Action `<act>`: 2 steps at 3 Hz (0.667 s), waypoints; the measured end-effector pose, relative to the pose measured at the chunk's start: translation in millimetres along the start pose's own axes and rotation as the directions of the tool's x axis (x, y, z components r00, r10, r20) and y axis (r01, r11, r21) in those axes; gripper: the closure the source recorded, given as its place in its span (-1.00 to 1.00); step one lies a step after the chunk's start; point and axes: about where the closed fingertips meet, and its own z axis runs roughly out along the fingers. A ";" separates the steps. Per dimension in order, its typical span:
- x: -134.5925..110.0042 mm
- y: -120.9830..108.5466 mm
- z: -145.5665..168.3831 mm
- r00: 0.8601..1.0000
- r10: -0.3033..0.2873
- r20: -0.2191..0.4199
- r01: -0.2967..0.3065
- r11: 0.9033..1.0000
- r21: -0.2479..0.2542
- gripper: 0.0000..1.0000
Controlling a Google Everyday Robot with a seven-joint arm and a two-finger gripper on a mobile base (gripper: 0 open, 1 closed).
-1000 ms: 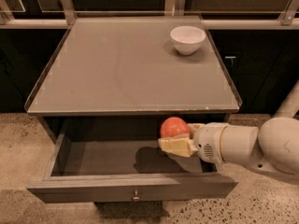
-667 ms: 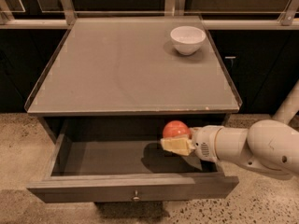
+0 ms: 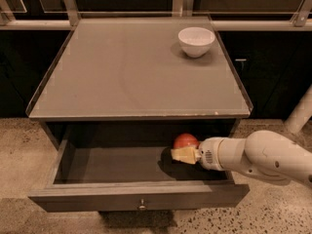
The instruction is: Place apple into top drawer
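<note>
If gripper (image 3: 184,154) holds, apple (image 3: 185,140) overhangs drawer (image 3: 136,195).

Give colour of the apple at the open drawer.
Red-orange, clearest in the camera view; the pincer holds the apple over the open top drawer.

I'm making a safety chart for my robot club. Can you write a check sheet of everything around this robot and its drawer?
Surface: grey tabletop, flat, with one bowl on it.
Job's things: apple in the claw, over the inside of the open top drawer, towards its right side; I cannot tell if it touches the drawer's bottom.
Clutter: white bowl, upright at the tabletop's back right corner.
Grippers: claw reaches into the drawer from the right, shut on the apple.
Cables: nothing seen.
Surroundings: speckled floor in front, dark cabinets behind, pale rails along the back.
</note>
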 end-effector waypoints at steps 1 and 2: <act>14.7 -13.9 15.7 0.998 0.044 -0.037 -0.044 0.999 0.014 1.00; 14.8 -14.4 16.5 0.998 0.046 -0.039 -0.046 0.999 0.014 0.60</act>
